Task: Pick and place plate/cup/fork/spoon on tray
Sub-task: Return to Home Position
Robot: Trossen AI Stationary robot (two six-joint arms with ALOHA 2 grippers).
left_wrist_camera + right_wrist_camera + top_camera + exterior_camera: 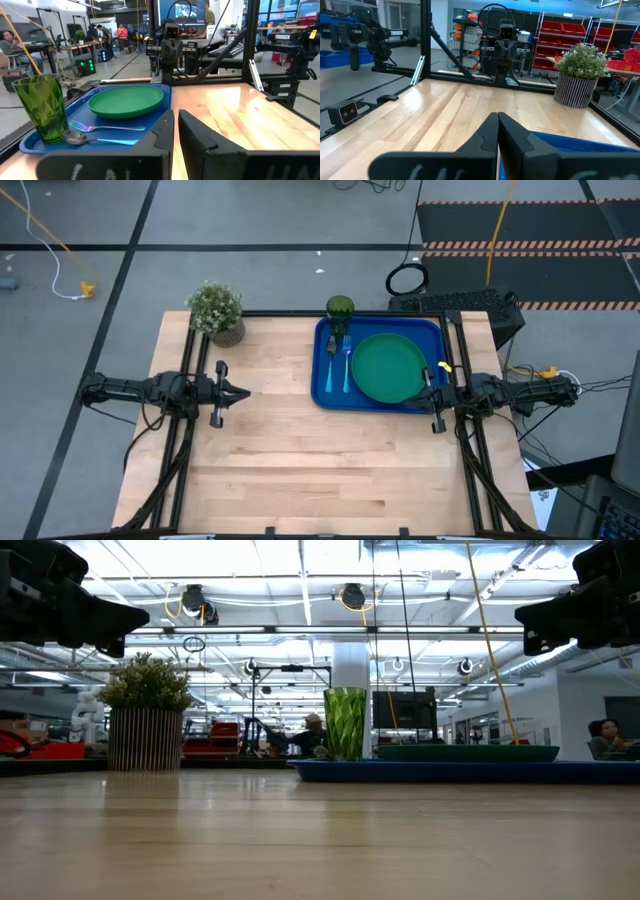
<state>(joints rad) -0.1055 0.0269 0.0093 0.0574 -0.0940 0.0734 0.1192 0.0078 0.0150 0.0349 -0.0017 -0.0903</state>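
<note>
Hovering above the wooden table (300, 450), my left gripper (243, 392) hung well apart from the blue tray (322, 392), fingers nearly pressed together and holding nothing. My right gripper (427, 394) waited over the tray's near right corner, fingers likewise closed and empty. All four pieces already sat on the tray: the green plate (388, 366) filling its right half, the cup (339, 312) upright in the far left corner, the fork (106, 127) and spoon (95, 139) side by side left of the plate, long axes running front to back across the table. I judged the placing done, with the right arm nearer should anything need straightening. A potted plant (216, 311) stood at the far left corner. White lettering reading "TROSSEN" (282, 36) showed on another robot's arm beyond the table.
</note>
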